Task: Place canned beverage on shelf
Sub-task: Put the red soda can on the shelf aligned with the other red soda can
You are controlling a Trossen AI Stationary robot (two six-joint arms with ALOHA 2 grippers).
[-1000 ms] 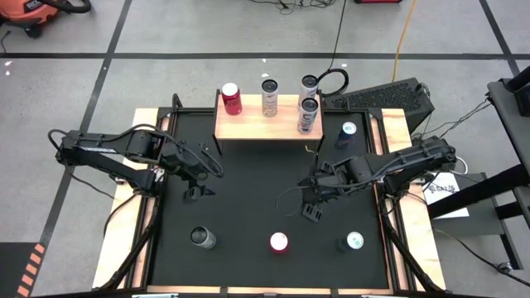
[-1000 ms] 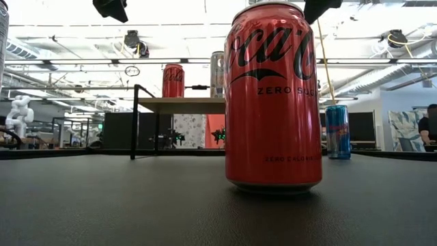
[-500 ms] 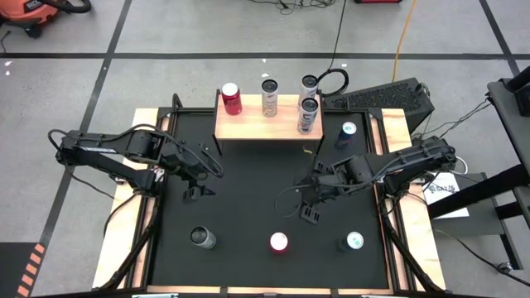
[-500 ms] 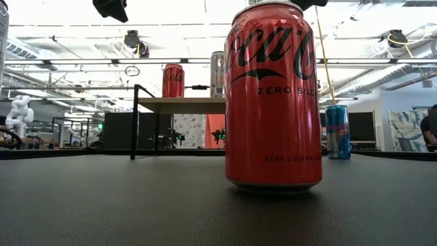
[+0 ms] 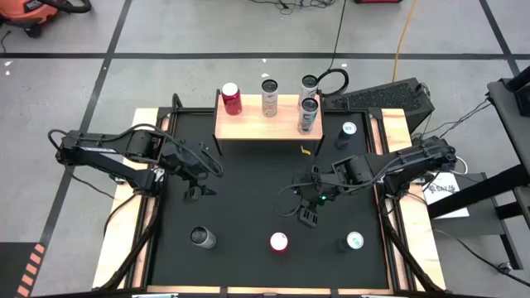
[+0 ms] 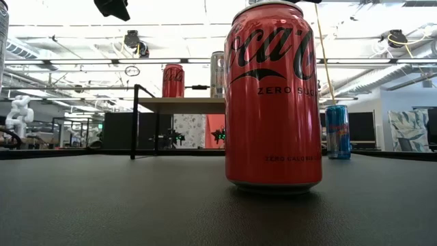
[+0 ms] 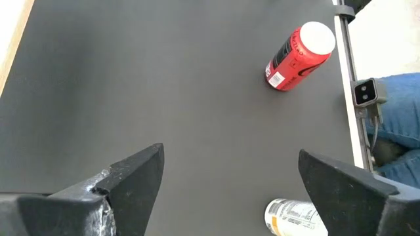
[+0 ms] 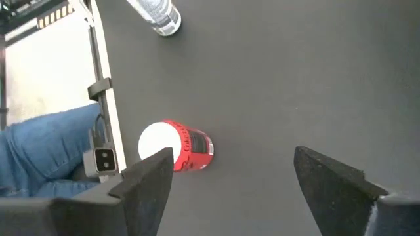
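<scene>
Red cola can (image 5: 279, 242), the nearest candidate for the task, is seen standing upright on the black mat (image 5: 248, 190) near the front edge of the bench, between a grey can (image 5: 202, 238) toward the left and a teal-topped can (image 5: 354, 241) toward the right. In the low view it fills the foreground, upright and undented.

At the far end of the mat, the shelf (image 5: 248, 124) is shown as a light wooden platform on thin black legs. Four cans are already carried on it: a red one (image 5: 231, 98), a pale one (image 5: 269, 98), and two more close together at the right end. A further blue can (image 5: 348, 132) is seen on the mat just right of the shelf.

The right gripper (image 5: 310, 215) is held above the mat, near the red cola can and slightly behind it, with its jaws spread wide and nothing between them. The left gripper (image 5: 192, 192) is held over the left part of the mat, likewise spread and empty.

The can is judged to be a thin, smooth metal cylinder, fairly heavy if full, slippery on its sides and easily dented by a hard squeeze. A hold across the middle of the straight wall is thought best, below the tapered shoulder, with moderate pressure. It should be kept upright, since a tall can tips readily.
</scene>
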